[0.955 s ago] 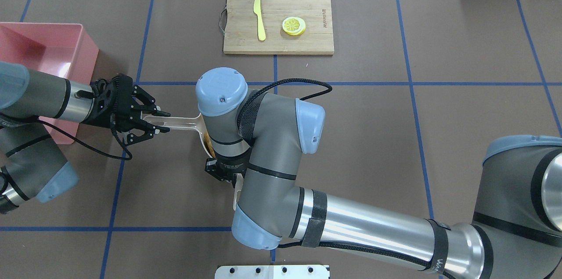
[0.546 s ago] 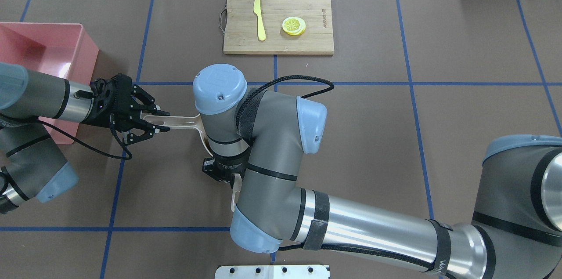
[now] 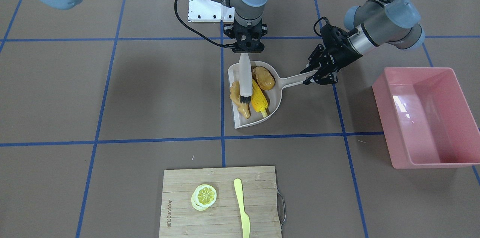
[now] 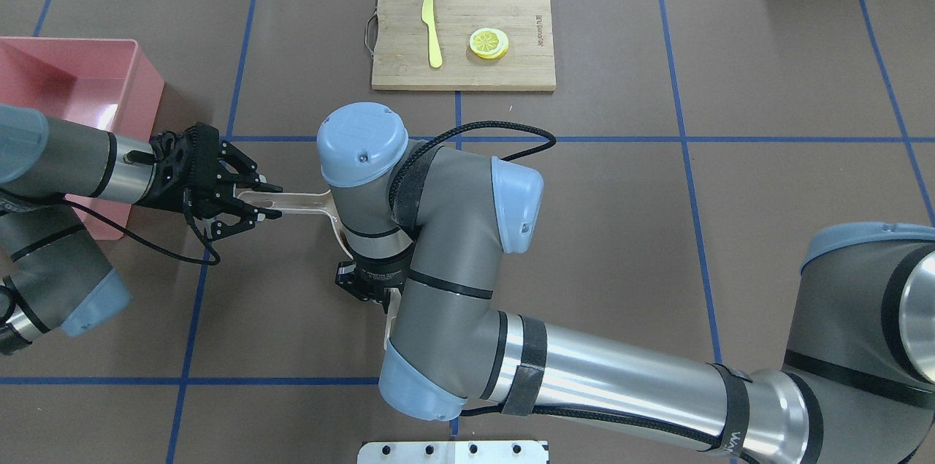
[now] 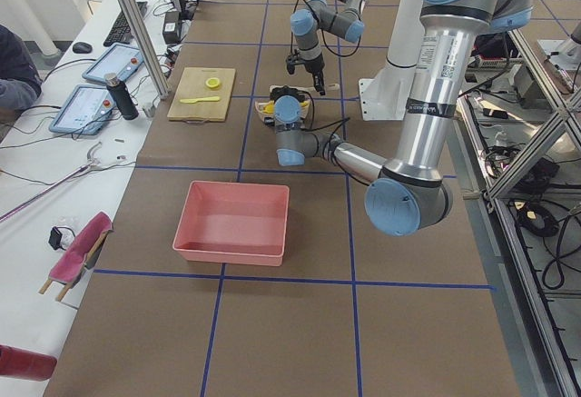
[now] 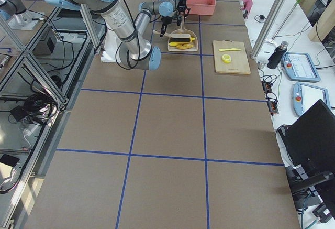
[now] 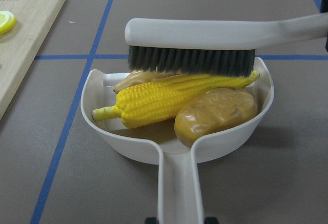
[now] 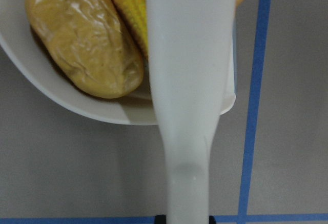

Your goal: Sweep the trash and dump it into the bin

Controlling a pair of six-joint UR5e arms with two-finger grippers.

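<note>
A beige dustpan (image 3: pixel 276 97) lies on the brown table. In it lie the yellow corn cob (image 3: pixel 259 98), the brown potato (image 3: pixel 263 77) and the tan ginger root (image 3: pixel 240 103). My left gripper (image 3: pixel 307 77) is shut on the dustpan's handle, which also shows in the overhead view (image 4: pixel 299 202). My right gripper (image 3: pixel 245 50) is shut on a white brush (image 3: pixel 245 80) whose bristles rest over the corn (image 7: pixel 169 98) and ginger root. The pink bin (image 3: pixel 397 118) stands empty beyond the left gripper, apart from the dustpan.
A wooden cutting board (image 3: pixel 225 223) with a lemon slice (image 3: pixel 204 195) and a pale yellow knife (image 3: pixel 242 208) lies on the far side of the table from me. A white mounting plate (image 3: pixel 208 9) sits by my base.
My right arm has risen slightly over the dustpan, hiding the trash in the overhead view. The left gripper and the dustpan handle have stayed put.
</note>
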